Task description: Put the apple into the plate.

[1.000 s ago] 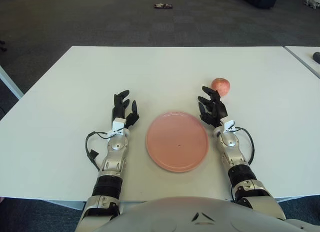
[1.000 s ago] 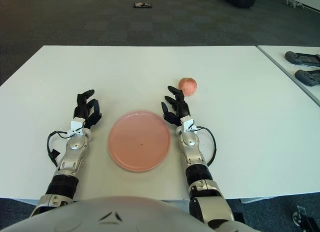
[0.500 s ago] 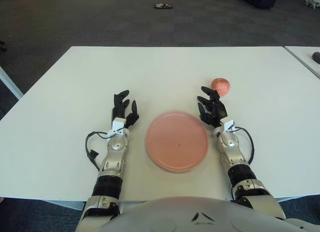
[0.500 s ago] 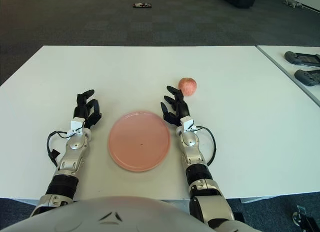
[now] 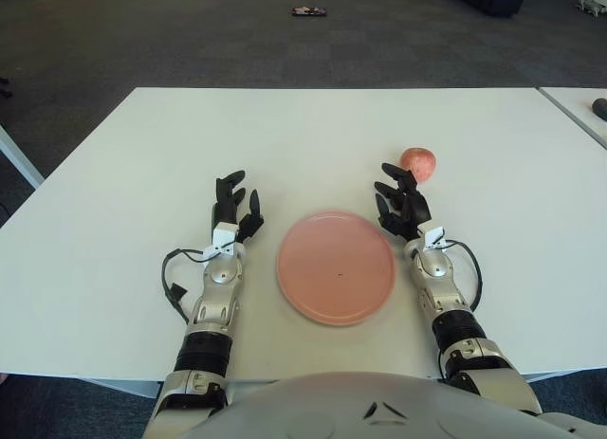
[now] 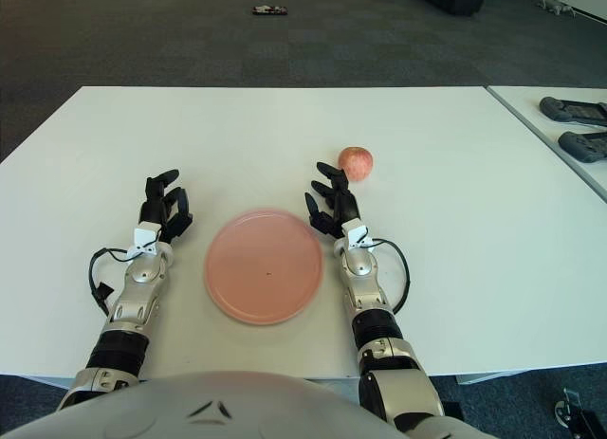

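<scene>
Pink plate sat near the counter's front edge; our right hand, fingers spread and empty, was just short of the apple; left hand idle beside the plate's left, fingers loose, holding nothing.

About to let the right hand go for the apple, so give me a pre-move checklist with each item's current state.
1. Apple free on the table, nothing on it: ok.
2. Right hand just short of the apple, fingers spread, holding nothing: ok.
3. Plate empty and flat between the hands: ok.
4. Left hand left of the plate, out of the path: ok.
5. Contact between right fingertips and apple: cannot tell.
</scene>
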Robot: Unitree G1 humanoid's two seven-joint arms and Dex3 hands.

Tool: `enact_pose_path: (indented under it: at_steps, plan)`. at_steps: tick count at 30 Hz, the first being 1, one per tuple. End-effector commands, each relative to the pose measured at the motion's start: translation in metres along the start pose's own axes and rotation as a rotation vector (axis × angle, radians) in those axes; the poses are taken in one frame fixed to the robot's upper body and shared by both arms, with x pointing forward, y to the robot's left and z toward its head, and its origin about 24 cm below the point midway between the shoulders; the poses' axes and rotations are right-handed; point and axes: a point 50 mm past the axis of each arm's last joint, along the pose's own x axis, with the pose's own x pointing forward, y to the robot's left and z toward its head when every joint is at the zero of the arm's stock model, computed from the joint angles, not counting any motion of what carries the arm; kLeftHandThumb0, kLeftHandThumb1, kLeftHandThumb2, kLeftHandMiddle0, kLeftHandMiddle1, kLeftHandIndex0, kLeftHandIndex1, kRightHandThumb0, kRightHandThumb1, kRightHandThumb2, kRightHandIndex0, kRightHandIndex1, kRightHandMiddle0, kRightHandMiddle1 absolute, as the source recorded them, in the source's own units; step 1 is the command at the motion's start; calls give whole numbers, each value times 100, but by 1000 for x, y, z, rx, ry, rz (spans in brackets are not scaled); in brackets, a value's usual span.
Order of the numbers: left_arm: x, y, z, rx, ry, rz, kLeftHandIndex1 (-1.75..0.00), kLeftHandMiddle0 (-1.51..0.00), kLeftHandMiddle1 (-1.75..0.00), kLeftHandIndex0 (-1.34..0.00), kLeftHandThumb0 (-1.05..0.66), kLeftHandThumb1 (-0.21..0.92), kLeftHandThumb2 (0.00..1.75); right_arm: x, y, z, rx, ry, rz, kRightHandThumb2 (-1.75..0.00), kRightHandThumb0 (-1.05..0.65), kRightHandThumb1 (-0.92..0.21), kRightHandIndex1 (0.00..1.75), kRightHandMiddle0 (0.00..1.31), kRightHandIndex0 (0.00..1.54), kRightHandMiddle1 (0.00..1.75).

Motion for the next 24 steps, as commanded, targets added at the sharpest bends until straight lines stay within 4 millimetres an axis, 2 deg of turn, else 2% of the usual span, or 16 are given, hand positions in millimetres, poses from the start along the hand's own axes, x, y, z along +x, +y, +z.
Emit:
enact_pose_path:
  at_steps: [1, 7, 10, 14, 24]
  plan:
    - [-2, 2, -5, 14, 22, 0, -94, -26, -64, 0, -84, 92, 73, -15, -1, -22, 11, 116, -15, -64, -52, -82, 43, 0, 15, 70]
    - [-1, 2, -3, 9, 21, -3, -94, -26, -64, 0, -83, 92, 71, -30, -9, 5, 31, 36, -55, -73, -47, -76, 49, 0, 17, 68]
    - [-1, 1, -2, 4, 24, 2, -93, -25, -63, 0, -83, 92, 70, -36, -25, 24, 47, -52, -57, -79, -44, -71, 55, 0, 17, 68]
    - [0, 1, -1, 1, 21, 6, -92, -25, -63, 0, -83, 92, 70, -42, -33, 44, 58, -140, -59, -86, -39, -65, 61, 0, 15, 69]
    - [2, -1, 1, 2, 11, 8, -94, -26, -62, 0, -84, 92, 71, -43, -36, 51, 66, -145, -56, -92, -35, -61, 64, 0, 13, 69]
